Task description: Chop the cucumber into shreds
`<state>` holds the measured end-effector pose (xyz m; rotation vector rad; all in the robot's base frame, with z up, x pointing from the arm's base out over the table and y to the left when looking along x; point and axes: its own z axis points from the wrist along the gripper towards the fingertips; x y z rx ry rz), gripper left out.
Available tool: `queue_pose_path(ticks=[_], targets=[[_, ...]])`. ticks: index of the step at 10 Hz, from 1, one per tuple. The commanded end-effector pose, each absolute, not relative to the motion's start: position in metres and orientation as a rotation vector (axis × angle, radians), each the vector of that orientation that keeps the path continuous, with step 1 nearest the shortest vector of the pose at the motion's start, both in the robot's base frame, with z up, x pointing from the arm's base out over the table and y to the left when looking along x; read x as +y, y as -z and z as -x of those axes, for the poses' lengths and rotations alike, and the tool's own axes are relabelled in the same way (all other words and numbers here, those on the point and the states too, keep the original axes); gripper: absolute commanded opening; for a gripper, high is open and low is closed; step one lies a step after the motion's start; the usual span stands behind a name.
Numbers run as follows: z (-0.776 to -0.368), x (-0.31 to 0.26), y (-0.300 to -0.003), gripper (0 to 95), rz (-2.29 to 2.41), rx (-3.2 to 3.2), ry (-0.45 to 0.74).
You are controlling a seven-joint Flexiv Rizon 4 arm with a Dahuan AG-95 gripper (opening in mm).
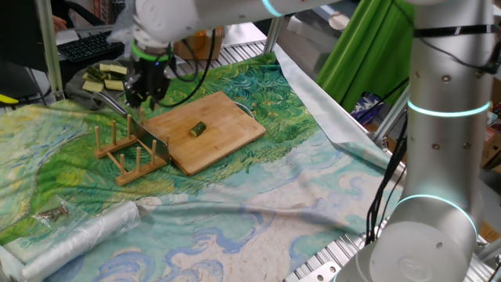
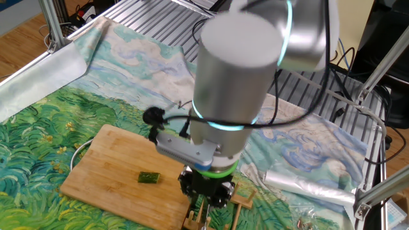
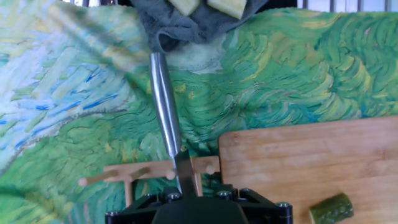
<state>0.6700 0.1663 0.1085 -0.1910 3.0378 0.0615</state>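
Observation:
The cucumber (image 1: pixel 197 129) is a small stubby dark green chunk lying near the middle of the bamboo cutting board (image 1: pixel 227 117). It also shows in the other fixed view (image 2: pixel 149 177) and at the bottom right of the hand view (image 3: pixel 331 208). A steel-handled knife (image 3: pixel 163 106) rests in the wooden peg rack (image 1: pixel 129 153) at the board's left end. My gripper (image 1: pixel 145 98) hangs right over the knife where handle meets blade, well left of the cucumber. The blade runs in under the gripper's black body (image 3: pixel 196 208). The fingertips are hidden.
A grey cloth with several longer cucumber sticks (image 1: pixel 106 77) lies behind the rack and shows in the hand view (image 3: pixel 208 7). A rolled plastic sheet (image 1: pixel 74 235) lies at the front left. The painted tablecloth (image 1: pixel 258 196) covers the table and has a raised fold at the right.

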Motion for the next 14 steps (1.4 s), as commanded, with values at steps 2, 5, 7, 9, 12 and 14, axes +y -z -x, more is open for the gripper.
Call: queue_pose_path(ticks=[2,5,7,9,12,14], targets=[[-0.664,0.168,-0.105,38.0,0.171,3.044,-0.075],[-0.654,0.180,-0.111,38.0,0.136,3.051,-0.077],[-0.653,0.186,-0.104,38.0,0.127,3.044,-0.075],[-0.656,0.186,-0.097,38.0,0.127,3.029,-0.072],[-0.657,0.186,-0.091,38.0,0.141,3.026,-0.073],[-0.659,0.186,-0.085,38.0,0.147,3.020,-0.074]])
